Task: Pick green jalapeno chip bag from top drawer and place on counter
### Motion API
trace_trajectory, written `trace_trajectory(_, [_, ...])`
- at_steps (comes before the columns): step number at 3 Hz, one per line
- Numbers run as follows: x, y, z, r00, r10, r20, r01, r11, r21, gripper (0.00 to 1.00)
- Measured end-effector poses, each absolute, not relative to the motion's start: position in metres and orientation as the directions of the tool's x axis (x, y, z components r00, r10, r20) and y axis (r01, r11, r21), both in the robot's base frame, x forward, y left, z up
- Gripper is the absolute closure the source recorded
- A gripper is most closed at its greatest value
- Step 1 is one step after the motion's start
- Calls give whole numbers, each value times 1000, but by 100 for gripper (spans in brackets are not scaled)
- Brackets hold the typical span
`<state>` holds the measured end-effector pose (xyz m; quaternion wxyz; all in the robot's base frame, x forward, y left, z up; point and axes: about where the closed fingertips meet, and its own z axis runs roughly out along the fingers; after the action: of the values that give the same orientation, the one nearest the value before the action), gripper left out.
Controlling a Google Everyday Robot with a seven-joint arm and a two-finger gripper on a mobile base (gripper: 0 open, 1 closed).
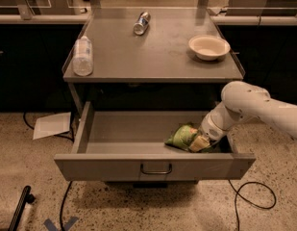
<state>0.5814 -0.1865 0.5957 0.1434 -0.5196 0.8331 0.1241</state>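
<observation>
The top drawer (109,166) is pulled open, with its dark bar handle at the front centre. The green jalapeno chip bag (183,136) lies crumpled at the drawer's right end. My gripper (202,141) reaches down into the drawer from the right, at the bag's right edge and touching it. The white arm comes in from the right side. The counter (153,47) is the grey top of the cart above the drawer.
On the counter lie a clear plastic bottle (82,56) at the left edge, a metal can (141,22) at the back and a pale bowl (208,46) at the right. A sheet of paper (52,124) and cables lie on the floor.
</observation>
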Motion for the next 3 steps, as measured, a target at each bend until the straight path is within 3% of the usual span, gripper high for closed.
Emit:
trace_trajectory(1, [581,-186,600,-419,-830,-368,-901,429,58,100])
trace_trajectory(2, [581,-186,603,-418,-830,-368,-902,429,57,100])
trace_trajectory(3, [601,-164,679,-303,-851,-428,-932,359,-55,100])
